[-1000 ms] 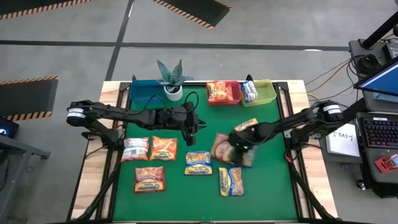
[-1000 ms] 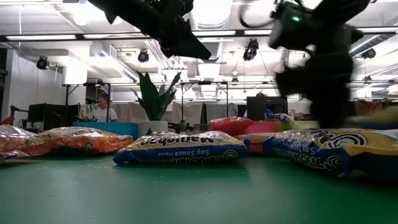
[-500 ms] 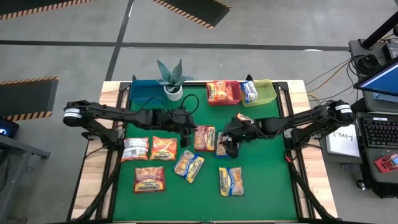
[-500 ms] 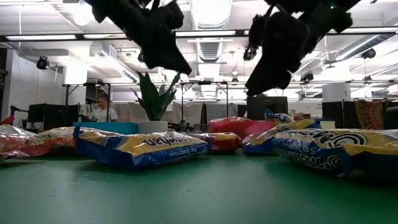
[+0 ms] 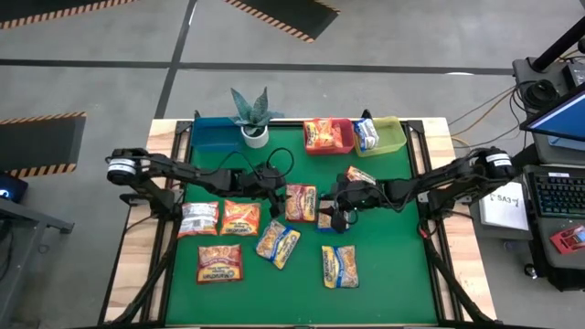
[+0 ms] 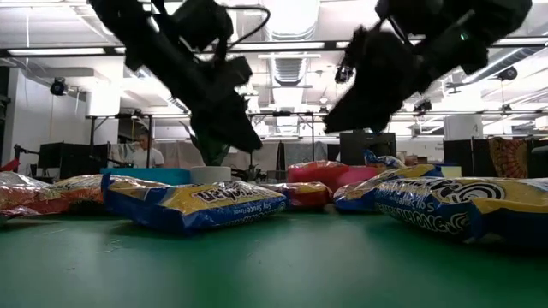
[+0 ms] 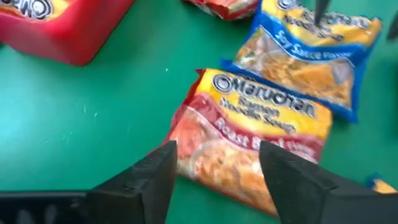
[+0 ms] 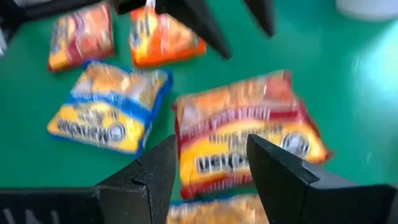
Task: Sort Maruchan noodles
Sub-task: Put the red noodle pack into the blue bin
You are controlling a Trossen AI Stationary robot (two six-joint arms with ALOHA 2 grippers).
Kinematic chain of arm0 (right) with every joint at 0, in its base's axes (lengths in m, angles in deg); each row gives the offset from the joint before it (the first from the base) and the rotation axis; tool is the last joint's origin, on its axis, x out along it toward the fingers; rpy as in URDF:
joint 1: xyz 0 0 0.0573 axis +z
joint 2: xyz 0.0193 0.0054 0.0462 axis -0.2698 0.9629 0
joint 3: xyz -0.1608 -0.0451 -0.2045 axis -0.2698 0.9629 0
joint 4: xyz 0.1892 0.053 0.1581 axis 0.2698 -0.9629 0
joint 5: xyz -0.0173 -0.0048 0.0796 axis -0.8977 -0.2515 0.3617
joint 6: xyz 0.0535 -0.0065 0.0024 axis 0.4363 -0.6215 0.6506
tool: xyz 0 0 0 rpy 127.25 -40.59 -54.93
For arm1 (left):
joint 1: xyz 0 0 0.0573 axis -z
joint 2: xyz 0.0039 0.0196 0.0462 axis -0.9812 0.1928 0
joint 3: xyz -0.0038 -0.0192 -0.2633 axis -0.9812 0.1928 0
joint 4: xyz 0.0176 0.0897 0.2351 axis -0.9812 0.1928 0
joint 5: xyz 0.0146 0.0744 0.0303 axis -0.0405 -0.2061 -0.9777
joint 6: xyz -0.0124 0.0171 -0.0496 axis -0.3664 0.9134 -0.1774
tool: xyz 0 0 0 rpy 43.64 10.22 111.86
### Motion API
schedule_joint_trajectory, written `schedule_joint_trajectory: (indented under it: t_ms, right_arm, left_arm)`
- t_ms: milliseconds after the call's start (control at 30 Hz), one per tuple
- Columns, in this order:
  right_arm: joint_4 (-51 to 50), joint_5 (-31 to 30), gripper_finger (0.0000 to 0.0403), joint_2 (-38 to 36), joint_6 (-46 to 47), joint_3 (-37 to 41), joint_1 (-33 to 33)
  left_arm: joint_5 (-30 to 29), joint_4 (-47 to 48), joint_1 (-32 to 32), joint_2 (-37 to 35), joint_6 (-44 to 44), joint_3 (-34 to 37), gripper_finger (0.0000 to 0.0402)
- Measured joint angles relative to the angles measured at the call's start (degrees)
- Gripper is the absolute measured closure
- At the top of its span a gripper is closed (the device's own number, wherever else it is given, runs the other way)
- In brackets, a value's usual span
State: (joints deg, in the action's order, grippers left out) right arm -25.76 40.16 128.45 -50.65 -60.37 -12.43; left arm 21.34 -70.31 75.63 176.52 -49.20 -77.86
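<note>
High view: since half a second ago the packets are unchanged, while the left gripper (image 5: 277, 194) has been drawn slightly back and the right gripper (image 5: 336, 217) has barely shifted. A red Roast Beef packet (image 5: 300, 202) lies mid-mat between them, its long axis running twelve to six. At seven o'clock from it a blue Soy Sauce packet (image 5: 278, 243) lies tilted, long axis one to seven. Open green mat (image 5: 393, 274) is left along the near edge and at four o'clock. Two packets are seen in the red bin (image 5: 328, 136), one in the yellow-green bin (image 5: 381, 134).

Low view: both arms are held above the mat, clear of the packets; the Soy Sauce packet (image 6: 195, 202) lies flat in front.

Left wrist view: the fingers (image 7: 149, 180) are spread, nothing between them but air, with the Roast Beef packet (image 7: 252, 140) just ahead.

Right wrist view: the fingers (image 8: 283, 177) are likewise parted and empty, over the same red packet (image 8: 245, 140).
</note>
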Motion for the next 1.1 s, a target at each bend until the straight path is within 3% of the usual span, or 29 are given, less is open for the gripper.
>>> schedule_joint_trajectory:
  t_ms: [133, 467, 667, 1100]
  right_arm:
    - [3.09, 0.06, 0.0220, 4.56, 1.88, -0.09, -0.67]
    - [-0.14, 0.09, 0.0220, 15.58, 2.35, -5.50, -3.78]
    - [-7.41, -0.01, 0.0221, 16.83, 2.62, -6.46, -5.00]
    - [-6.43, -0.41, 0.0221, 18.83, 2.40, -6.28, -5.27]
  left_arm:
    - [0.05, -4.54, -1.26, 1.37, -2.61, 1.90, 0.0164]
    - [0.62, -2.71, -2.00, 0.12, -10.96, 3.48, 0.0172]
    - [2.80, -3.85, -2.00, 0.92, -17.57, 3.75, 0.0173]
    - [3.12, -7.61, -1.81, 3.03, -32.13, 4.18, 0.0168]
